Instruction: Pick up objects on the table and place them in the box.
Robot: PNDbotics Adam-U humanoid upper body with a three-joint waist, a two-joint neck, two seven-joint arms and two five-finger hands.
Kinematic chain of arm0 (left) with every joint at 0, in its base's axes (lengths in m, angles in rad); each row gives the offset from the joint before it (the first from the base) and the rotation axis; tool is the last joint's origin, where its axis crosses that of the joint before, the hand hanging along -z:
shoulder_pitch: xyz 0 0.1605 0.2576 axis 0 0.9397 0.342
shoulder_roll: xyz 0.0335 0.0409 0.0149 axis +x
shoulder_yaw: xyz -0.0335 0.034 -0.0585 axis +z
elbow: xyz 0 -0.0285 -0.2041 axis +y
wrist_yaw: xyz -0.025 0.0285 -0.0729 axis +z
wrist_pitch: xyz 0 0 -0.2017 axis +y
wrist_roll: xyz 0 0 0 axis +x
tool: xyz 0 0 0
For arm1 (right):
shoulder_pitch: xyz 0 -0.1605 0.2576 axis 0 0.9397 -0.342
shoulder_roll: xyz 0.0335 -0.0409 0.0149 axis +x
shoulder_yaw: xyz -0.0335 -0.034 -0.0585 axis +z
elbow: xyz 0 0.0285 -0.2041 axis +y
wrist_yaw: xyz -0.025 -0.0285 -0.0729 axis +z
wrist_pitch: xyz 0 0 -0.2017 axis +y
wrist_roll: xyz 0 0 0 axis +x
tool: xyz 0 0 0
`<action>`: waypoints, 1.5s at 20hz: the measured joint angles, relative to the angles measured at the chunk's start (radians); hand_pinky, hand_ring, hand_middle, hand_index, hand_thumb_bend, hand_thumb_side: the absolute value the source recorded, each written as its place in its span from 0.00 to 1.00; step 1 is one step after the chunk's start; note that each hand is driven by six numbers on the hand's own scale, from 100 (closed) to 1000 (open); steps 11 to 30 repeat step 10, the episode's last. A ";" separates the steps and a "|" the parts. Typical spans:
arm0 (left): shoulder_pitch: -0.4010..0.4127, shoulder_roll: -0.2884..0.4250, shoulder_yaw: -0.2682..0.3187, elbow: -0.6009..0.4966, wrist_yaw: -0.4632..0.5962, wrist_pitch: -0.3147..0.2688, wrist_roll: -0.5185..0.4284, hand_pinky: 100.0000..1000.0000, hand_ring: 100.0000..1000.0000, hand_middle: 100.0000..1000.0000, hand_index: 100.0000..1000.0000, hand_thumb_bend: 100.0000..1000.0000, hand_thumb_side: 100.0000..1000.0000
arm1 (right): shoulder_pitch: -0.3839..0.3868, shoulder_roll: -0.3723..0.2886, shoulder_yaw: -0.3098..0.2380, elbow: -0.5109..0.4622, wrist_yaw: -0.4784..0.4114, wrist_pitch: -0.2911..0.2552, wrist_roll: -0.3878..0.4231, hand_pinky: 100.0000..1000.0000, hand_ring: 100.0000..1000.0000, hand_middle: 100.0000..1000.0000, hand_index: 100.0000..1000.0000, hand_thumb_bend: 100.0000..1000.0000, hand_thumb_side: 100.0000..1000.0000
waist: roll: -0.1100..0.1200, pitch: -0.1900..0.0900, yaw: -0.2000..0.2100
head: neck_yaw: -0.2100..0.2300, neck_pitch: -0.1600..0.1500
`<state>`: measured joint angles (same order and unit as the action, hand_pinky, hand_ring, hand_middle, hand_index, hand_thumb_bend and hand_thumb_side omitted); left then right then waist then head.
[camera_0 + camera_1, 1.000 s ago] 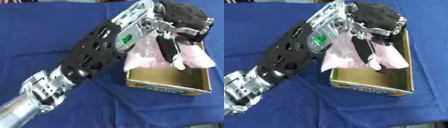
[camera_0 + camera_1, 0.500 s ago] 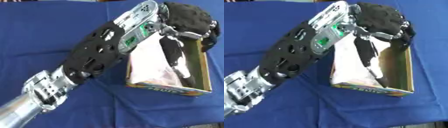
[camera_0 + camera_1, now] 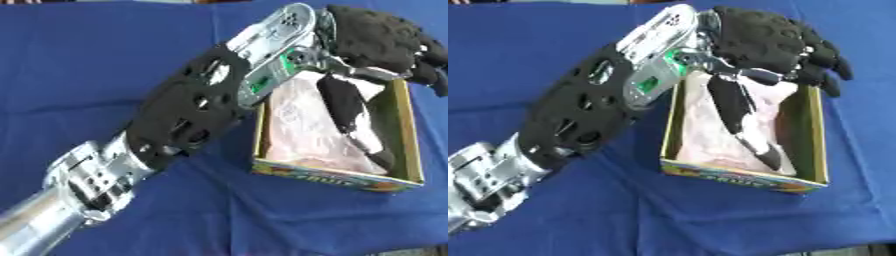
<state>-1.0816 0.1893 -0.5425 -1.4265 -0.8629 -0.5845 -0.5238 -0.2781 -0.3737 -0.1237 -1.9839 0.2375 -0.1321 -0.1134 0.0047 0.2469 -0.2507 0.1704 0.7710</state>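
The pink packet (image 3: 710, 135) lies inside the box (image 3: 811, 145), filling most of its floor, its near end close against the front wall. A second ago the packet bulged up over the box's left rim, pinched in the hand; half a second ago it was sliding down, and now it sits below the rim. The box stands on the blue tablecloth (image 3: 553, 45), right of centre.

The left hand (image 3: 767, 42) hangs over the box's far end. Its fingers (image 3: 824, 62) curve downward past the far right corner, and the thumb (image 3: 741, 112) reaches down along the packet's top (whether it presses, merely touches or stays clear of it I cannot tell). The hand is opened out, no longer clamped on the packet.

The right eye view shows all the fingertips; in the left eye view they run off the right edge. The left eye view shows more of the silver forearm (image 3: 52, 210) at the lower left.

The box's front wall carries a coloured printed band (image 3: 337, 177) with lettering, too blurred to read.

The right hand shows in neither view.
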 measured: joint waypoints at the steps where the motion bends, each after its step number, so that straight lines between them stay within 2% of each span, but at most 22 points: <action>1: 0.000 0.000 0.000 0.000 -0.002 -0.001 0.001 0.92 0.96 0.96 0.93 0.63 0.99 | 0.000 0.000 0.000 0.000 0.000 0.000 0.000 0.62 0.53 0.69 0.86 0.00 0.88 | 0.000 0.000 0.000 | 0.000 0.000; 9: 0.004 0.003 0.000 -0.024 0.011 -0.014 0.014 0.88 0.94 0.94 0.91 0.53 0.97 | 0.000 0.000 0.000 0.000 0.001 0.000 0.000 0.63 0.53 0.69 0.86 0.00 0.88 | -0.002 0.000 0.006 | 0.000 0.000; 30: 0.005 0.010 0.000 -0.039 0.023 -0.016 0.018 0.88 0.94 0.94 0.91 0.53 0.97 | 0.000 0.000 -0.001 0.000 0.003 0.000 -0.001 0.63 0.53 0.69 0.86 0.00 0.88 | -0.003 0.000 0.007 | -0.001 0.000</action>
